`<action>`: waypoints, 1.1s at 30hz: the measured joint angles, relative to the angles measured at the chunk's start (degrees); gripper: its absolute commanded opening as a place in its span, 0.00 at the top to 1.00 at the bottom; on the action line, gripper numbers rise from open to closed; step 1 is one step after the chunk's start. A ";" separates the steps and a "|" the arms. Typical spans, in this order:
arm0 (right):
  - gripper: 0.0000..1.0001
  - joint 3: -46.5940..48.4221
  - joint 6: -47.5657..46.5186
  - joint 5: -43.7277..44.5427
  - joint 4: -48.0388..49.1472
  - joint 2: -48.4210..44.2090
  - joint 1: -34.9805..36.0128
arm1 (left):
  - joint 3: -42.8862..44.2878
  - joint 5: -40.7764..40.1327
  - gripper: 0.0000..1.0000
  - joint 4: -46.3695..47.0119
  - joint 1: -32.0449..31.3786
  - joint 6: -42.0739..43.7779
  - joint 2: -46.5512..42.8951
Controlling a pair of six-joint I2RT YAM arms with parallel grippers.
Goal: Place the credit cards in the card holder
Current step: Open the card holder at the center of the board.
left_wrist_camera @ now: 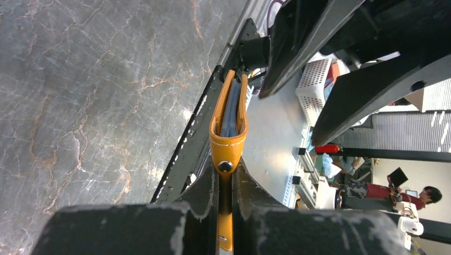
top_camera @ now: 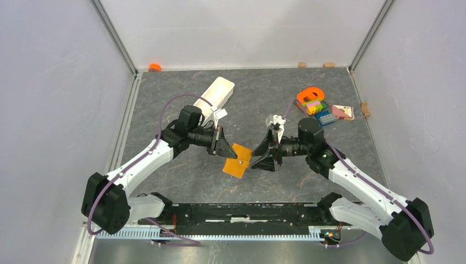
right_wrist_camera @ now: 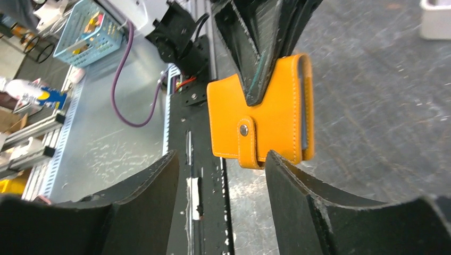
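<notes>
The card holder (top_camera: pixel 237 160) is an orange folded wallet with its snap tab closed, held in the air over the table's near middle. My left gripper (top_camera: pixel 225 148) is shut on its edge; in the left wrist view the holder (left_wrist_camera: pixel 228 122) sticks out from between the fingers, with blue-grey pockets showing inside. My right gripper (top_camera: pixel 261 157) is open and empty, right beside the holder. In the right wrist view the holder (right_wrist_camera: pixel 266 122) hangs just beyond my right gripper (right_wrist_camera: pixel 222 159), its tab by the right finger (right_wrist_camera: pixel 303 191). No loose credit cards show.
A long white tray (top_camera: pixel 217 94) lies at the back left. Toy bricks with an orange ring (top_camera: pixel 310 102) and a pink-and-white piece (top_camera: pixel 343 112) sit at the back right. Small blocks lie along the back wall. The black base rail (top_camera: pixel 236 212) runs along the near edge.
</notes>
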 measured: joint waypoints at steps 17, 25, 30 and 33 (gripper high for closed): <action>0.40 1.51 -4.37 -0.26 -2.51 8.11 5.44 | -3.23 5.75 0.98 5.64 -0.02 -2.12 0.72; 0.55 2.60 -5.44 -0.94 -2.75 10.19 8.85 | -3.72 6.82 0.98 5.79 -0.20 -2.54 0.72; 0.71 3.43 -7.02 -0.22 -4.37 11.67 10.14 | -3.74 7.04 0.98 3.50 -0.57 -2.47 0.72; 0.71 3.80 -8.09 -0.83 -6.05 12.11 12.55 | -3.67 4.92 0.98 2.73 -0.50 -2.40 0.76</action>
